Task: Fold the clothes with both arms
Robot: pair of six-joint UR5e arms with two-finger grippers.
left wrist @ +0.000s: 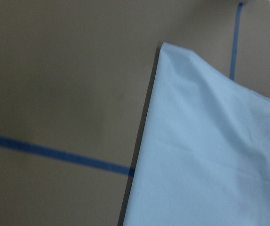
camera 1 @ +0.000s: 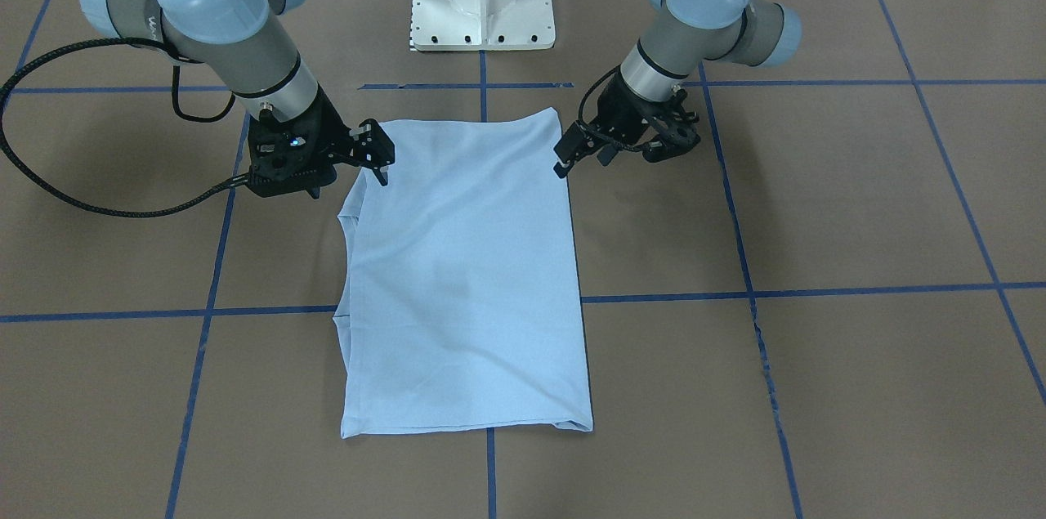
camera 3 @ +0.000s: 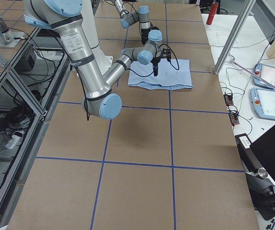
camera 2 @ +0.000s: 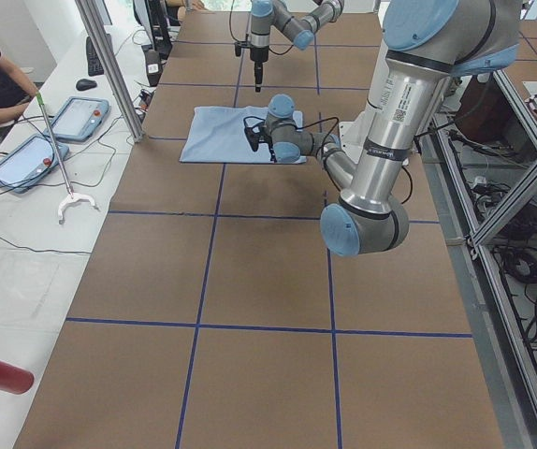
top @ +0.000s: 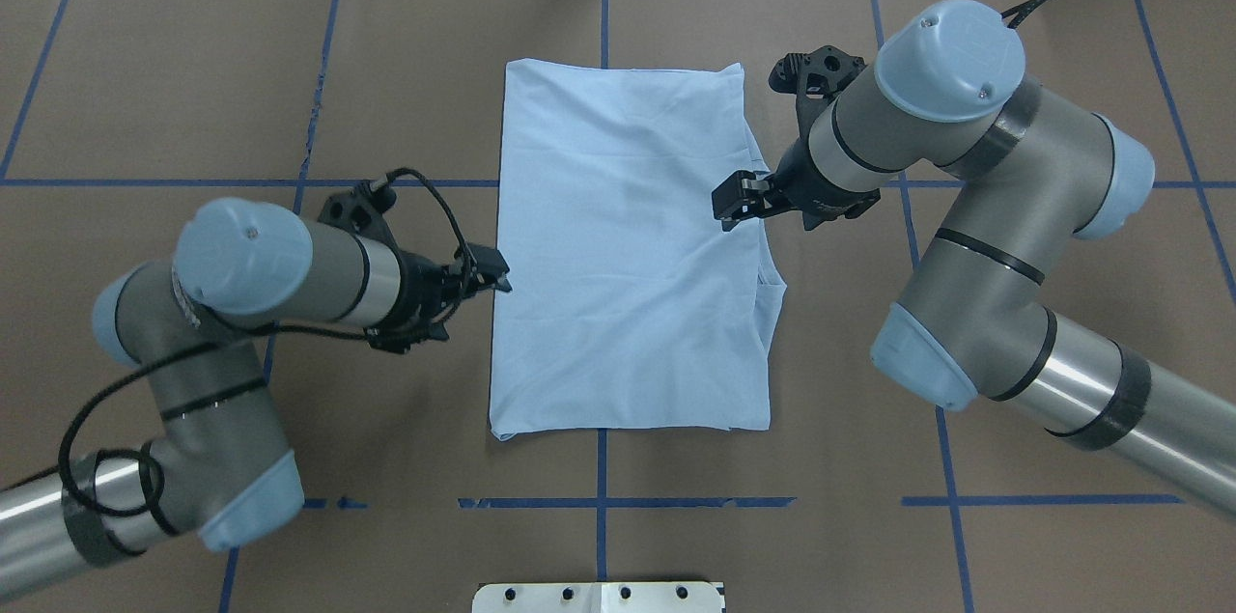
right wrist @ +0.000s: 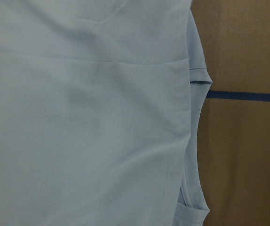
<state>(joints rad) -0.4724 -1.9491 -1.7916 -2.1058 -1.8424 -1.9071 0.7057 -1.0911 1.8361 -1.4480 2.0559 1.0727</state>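
Now the T-shirt (top: 628, 256) lies folded, left tool (top: 494, 273) and right tool (top: 731, 200) flanking

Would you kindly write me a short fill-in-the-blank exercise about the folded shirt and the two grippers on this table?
1. The T-shirt lies on a brown table marked with ____ tape lines.
2. In the overhead view, the left gripper is at the shirt's ____ edge.
3. In the same view, the right gripper is near the shirt's ____ edge.

Missing words: blue; left; right.
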